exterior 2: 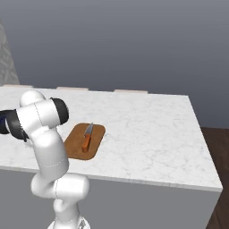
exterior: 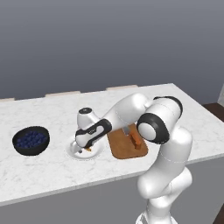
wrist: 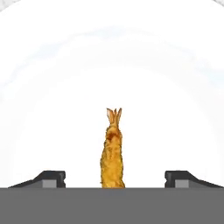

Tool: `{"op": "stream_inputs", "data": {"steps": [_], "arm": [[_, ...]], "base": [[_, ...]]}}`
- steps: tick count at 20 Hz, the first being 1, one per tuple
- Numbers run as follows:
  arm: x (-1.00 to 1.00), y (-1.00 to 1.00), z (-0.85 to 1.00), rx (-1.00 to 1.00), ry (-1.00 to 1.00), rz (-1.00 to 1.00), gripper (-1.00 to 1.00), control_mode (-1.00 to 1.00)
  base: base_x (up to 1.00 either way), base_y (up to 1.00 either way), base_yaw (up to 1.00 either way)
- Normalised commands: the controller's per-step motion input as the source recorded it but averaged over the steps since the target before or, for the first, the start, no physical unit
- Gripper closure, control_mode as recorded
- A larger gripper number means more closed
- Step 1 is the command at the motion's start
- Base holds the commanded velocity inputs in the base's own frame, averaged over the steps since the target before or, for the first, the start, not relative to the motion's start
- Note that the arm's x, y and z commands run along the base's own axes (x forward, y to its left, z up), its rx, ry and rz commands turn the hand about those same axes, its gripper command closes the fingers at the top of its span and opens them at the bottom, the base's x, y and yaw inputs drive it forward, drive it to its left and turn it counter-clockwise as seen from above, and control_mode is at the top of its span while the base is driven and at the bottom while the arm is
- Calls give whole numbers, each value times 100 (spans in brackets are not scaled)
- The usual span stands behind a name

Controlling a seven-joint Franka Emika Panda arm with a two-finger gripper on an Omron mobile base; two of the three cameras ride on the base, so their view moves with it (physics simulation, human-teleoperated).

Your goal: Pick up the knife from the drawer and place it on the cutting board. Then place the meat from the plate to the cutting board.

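Your fingers point(wrist: 54, 178) spread wide, straddling tiny orange-brown meat sliver point(wrist: 112, 151) on round white plate point(wrist: 52, 87); orange-handled knife point(exterior 2: 87, 136) lies on brown wooden cutting board point(exterior 2: 74, 145).

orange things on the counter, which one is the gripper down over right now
The meat on the white plate: it lies between the open gripper fingertips. The knife, orange-handled, lies apart on the cutting board.

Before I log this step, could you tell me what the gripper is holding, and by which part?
Nothing is held. The gripper stands open over the plate, with the meat lying between its fingertips, not clamped.
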Motion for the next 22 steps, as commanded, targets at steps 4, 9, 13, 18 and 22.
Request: {"op": "stream_inputs", "data": {"steps": [4, 9, 13, 18, 22], "arm": [[0, 1, -1, 0, 0, 0, 100, -100], [0, 2, -1, 0, 1, 0, 100, -100], [-2, 6, -12, -1, -3, 0, 100, -100], [-36, -9, 23, -6, -15, 0, 100, -100], [-47, -57, 66, 0, -5, -4, 100, -100]], "base": [[0, 0, 0], [0, 0, 0], [0, 0, 0], [0, 0, 0], [0, 0, 0]]}}
